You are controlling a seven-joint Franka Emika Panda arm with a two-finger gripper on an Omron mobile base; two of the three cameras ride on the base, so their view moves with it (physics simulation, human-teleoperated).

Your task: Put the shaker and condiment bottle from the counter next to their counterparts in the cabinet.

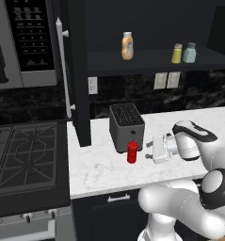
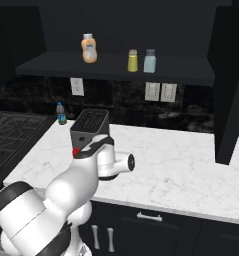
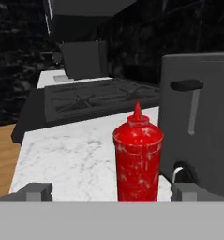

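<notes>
Gripper (image 3: pixel 105 191) jaws wide apart, nothing held; condiment bottle (image 3: pixel 137 157) upright dead ahead, slightly off-centre toward one fingertip, toaster (image 3: pixel 200 117) just beside it.

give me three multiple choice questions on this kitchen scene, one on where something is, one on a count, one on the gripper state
1. Where does the red condiment bottle stand?
A. on the cabinet shelf
B. on the counter, in front of the toaster
C. on the stove

2. How many containers stand on the cabinet shelf?
A. one
B. two
C. three

3. How is the gripper?
A. open, holding nothing
B. shut on the bottle
C. shut on the shaker

Answers:
1 B, it stands upright on the marble before the toaster.
2 C, the orange-tan bottle, the yellow shaker and the pale blue-grey shaker.
3 A, in the hand view the fingertips stand wide on either side of the bottle, not touching it.
</notes>
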